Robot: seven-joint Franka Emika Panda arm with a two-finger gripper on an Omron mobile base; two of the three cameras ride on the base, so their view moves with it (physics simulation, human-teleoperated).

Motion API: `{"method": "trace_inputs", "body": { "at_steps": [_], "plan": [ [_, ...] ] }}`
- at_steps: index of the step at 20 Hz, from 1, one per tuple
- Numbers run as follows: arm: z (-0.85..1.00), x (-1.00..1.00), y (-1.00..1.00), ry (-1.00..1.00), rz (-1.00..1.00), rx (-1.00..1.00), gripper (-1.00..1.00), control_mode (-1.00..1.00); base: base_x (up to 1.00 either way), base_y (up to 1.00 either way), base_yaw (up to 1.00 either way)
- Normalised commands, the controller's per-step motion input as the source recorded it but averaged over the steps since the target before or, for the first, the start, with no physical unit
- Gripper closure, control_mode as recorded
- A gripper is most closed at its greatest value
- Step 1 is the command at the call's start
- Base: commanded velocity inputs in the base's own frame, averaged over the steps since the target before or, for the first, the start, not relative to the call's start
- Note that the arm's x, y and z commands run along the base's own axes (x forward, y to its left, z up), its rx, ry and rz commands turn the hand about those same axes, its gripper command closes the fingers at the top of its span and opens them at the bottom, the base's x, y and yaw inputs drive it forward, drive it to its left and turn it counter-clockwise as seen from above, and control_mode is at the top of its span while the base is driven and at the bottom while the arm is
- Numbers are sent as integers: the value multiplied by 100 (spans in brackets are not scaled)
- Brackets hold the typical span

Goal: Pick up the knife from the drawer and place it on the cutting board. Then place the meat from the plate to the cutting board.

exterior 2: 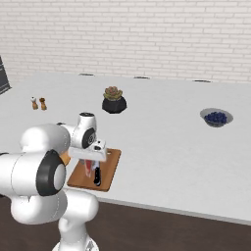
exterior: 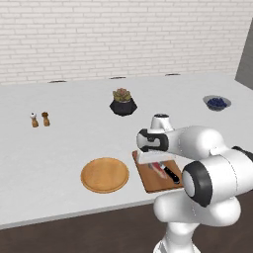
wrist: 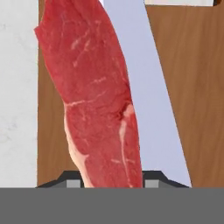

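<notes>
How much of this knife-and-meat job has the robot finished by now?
Nearly all. The knife already lies on the cutting board, and the plate is bare. In hand: the meat sits between the fingers of the gripper, right over the board and partly over the blade. Left: letting go of it and lifting away.

Base views flank the cutting board (exterior: 153, 181); hand view close above
</notes>
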Motion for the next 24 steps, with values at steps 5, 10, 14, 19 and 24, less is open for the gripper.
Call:
{"method": "trace_inputs", "body": {
  "at_steps": [5, 10, 14, 19, 24],
  "plan": [
    [-5, 0, 1, -1, -8, 0, 100, -100, 0, 0, 0],
    [-1, -1, 11, -11, -1, 0, 100, -100, 0, 0, 0],
    [-13, 0, 0, -11, -3, 0, 100, -100, 0, 0, 0],
    [-17, 0, 0, -6, -1, 0, 100, -100, 0, 0, 0],
    [-22, 0, 0, 0, 0, 0, 100, -100, 0, 0, 0]
  ]
}}
